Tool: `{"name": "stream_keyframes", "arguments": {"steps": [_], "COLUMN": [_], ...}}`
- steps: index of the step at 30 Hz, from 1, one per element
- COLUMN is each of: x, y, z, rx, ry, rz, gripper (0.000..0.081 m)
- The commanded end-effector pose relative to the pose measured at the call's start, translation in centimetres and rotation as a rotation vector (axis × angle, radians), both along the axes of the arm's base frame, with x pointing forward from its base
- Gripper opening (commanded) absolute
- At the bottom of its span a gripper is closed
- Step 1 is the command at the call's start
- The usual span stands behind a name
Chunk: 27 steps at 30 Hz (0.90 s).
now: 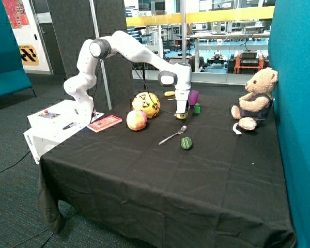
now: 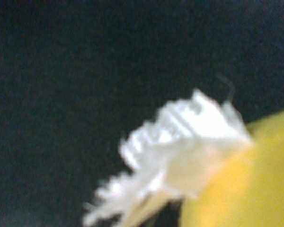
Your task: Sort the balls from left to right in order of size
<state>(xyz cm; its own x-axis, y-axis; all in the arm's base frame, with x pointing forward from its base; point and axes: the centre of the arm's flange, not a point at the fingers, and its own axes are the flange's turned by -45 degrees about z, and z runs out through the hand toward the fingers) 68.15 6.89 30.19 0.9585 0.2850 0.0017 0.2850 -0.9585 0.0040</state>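
Three balls lie on the black tablecloth. A large yellow ball with black marks is at the back. A medium pink-and-yellow ball lies just in front of it, toward the table's left edge. A small yellow ball lies to the right of the large one, beside a purple cup. My gripper is down right over the small ball and hides most of it. In the wrist view a yellow rounded surface fills one corner, with a white frayed patch next to it over the dark cloth.
A purple cup and a small green object stand just beside the gripper. A yellow item lies behind. A fork and a green pepper lie in front. A teddy bear sits at the right, a pink book at the left.
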Motion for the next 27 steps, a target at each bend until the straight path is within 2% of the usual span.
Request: {"name": "stream_keyframes", "arguments": {"steps": [1,12,27], "x": [-0.4,-0.9,-2.7], "y": [0.0,-0.6,-3.0], "z": [2.7,5.7,9.1], "rx": [0.0033,0.0033,0.0033], "ry": [0.0029,0.0029,0.0029], "rz": [0.031,0.05,0.059], "gripper": [0.0,0.0,0.0]}}
